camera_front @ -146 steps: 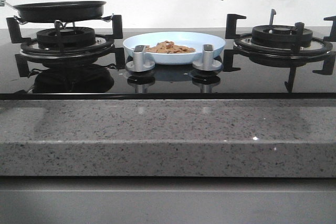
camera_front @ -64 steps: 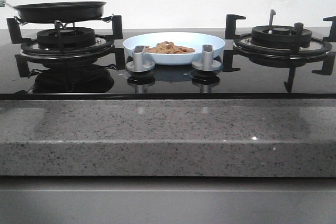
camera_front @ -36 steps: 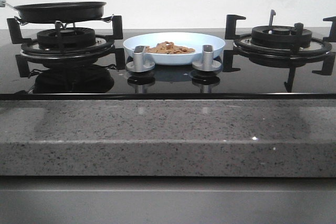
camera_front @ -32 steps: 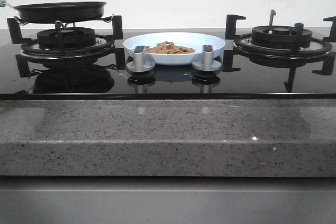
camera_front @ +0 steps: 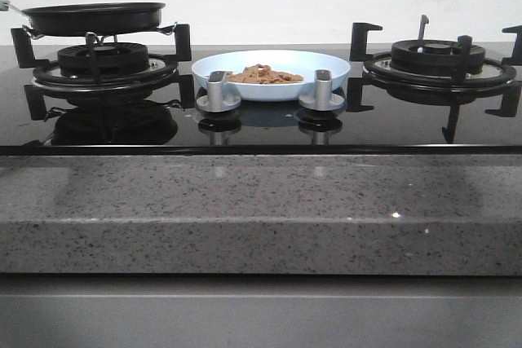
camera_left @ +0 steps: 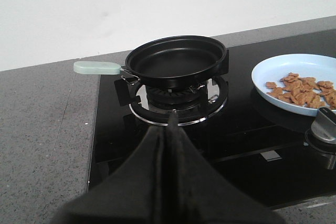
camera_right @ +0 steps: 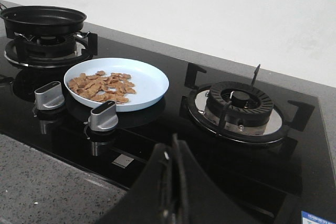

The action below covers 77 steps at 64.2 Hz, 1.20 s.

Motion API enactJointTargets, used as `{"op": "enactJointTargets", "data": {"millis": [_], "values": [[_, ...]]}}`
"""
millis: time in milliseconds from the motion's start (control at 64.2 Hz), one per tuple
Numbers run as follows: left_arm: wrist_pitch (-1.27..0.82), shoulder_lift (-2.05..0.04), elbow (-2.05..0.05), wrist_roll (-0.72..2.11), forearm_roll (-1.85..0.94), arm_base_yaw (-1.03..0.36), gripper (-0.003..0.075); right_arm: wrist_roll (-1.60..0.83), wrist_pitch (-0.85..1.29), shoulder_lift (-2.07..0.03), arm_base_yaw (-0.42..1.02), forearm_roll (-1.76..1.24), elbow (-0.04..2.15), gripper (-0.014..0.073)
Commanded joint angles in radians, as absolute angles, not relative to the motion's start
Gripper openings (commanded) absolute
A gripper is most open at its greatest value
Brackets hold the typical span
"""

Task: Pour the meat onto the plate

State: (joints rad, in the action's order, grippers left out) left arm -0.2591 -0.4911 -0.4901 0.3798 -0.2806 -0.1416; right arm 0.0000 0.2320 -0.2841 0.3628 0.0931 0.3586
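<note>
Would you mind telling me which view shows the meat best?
The right wrist view: the meat lies spread out, seen whole from above. The left wrist view crops its edge; the front view shows a low sliver behind the knobs.

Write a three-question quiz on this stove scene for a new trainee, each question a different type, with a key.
1. True or false: the frying pan still holds the meat.
2. Multiple choice: the plate sits (A) on the left burner, (B) between the two burners behind the knobs, (C) on the stone counter edge.
3. Fill in: both grippers, left gripper and right gripper, appear ____ and hold nothing.

Key:
1. False; the pan is empty and the meat lies on the plate.
2. B.
3. Shut.
</note>
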Motion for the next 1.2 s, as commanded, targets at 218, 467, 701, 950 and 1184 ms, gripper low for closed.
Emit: {"op": "enactJointTargets", "data": {"millis": [218,467,701,950,1184], "values": [[-0.171,-0.492,-0.511,0.373,-0.288,-0.149,-0.0020,0.000,0.146,-0.292,0.362,0.094,0.386,-0.0060],[-0.073,-0.490,-0.425,-0.131,0.182,-0.150,-0.0020,0.000,0.146,-0.292,0.362,0.094,0.386,-0.0060],[-0.062,-0.366,-0.309,-0.075,0.103,-0.148,-0.0020,0.000,0.146,-0.292,0.362,0.094,0.386,-0.0060],[-0.090,-0.124,-0.189,0.007,0.021,-0.104,-0.0020,0.000,0.146,-0.292,0.362,0.094,0.386,-0.0060],[-0.079,0.023,-0.045,0.007,0.000,-0.014,-0.0020,0.000,0.146,-0.292,0.362,0.094,0.386,-0.0060]]}}
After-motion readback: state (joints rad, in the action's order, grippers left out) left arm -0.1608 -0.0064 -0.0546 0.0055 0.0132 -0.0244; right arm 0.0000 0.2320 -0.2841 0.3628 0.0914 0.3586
